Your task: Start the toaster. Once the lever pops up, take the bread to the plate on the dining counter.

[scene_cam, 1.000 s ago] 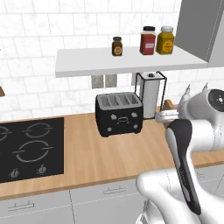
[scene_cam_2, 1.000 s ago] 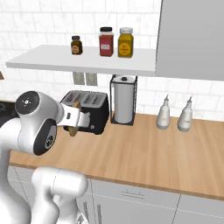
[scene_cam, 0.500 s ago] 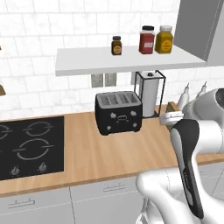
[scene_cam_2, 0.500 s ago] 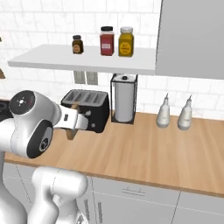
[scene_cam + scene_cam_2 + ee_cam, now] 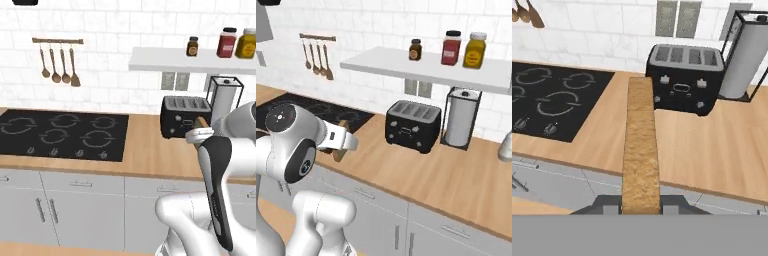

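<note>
My gripper (image 5: 641,202) is shut on the bread (image 5: 641,145), a thin tan slice seen edge-on and running up the middle of the hand view. In the left base view the bread (image 5: 202,121) sticks out past the gripper (image 5: 199,133) in front of the black toaster (image 5: 185,116). From the right, the gripper (image 5: 344,143) holds the bread (image 5: 339,151) over the front of the wall counter, left of the toaster (image 5: 412,125) and apart from it. The toaster (image 5: 684,77) stands against the tiled wall. The plate and the dining counter are out of view.
A black cooktop (image 5: 60,132) is set into the wood counter left of the toaster. A paper towel holder (image 5: 461,117) stands to the toaster's right. Above it a white shelf (image 5: 426,70) carries three jars. Utensils (image 5: 59,62) hang on the wall. White cabinets (image 5: 75,205) sit below.
The whole picture has shifted, so the base has moved: the cooktop and hanging utensils have come into view and the toaster sits further right. The gripper keeps its hold on the bread.
</note>
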